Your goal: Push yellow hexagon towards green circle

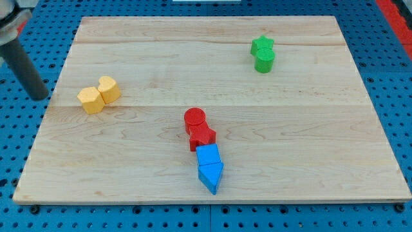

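The rod's tip point(40, 96), which has no fingers and held nothing, stood at far left, left of the hexagon point(91, 100), a light, hard, probably slippery block best pushed on its left face toward the upper-right circle point(264, 60).

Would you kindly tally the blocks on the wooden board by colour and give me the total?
Yellow: 2, the yellow hexagon and another yellow block
Green: 2, the green circle and a green star
Red: 2, a red cylinder and a red block
Blue: 2, a blue block and a blue pointed block
Total: 8
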`<act>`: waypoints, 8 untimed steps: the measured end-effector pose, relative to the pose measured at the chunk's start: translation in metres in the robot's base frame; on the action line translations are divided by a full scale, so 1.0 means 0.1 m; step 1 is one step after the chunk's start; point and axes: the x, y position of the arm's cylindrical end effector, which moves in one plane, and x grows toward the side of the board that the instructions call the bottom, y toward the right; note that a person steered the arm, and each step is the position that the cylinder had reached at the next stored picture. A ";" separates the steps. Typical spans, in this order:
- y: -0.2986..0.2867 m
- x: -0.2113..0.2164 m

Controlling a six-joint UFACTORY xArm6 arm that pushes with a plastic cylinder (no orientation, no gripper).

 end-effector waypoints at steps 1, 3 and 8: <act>0.04 -0.01; 0.96 -0.20; 1.08 -0.01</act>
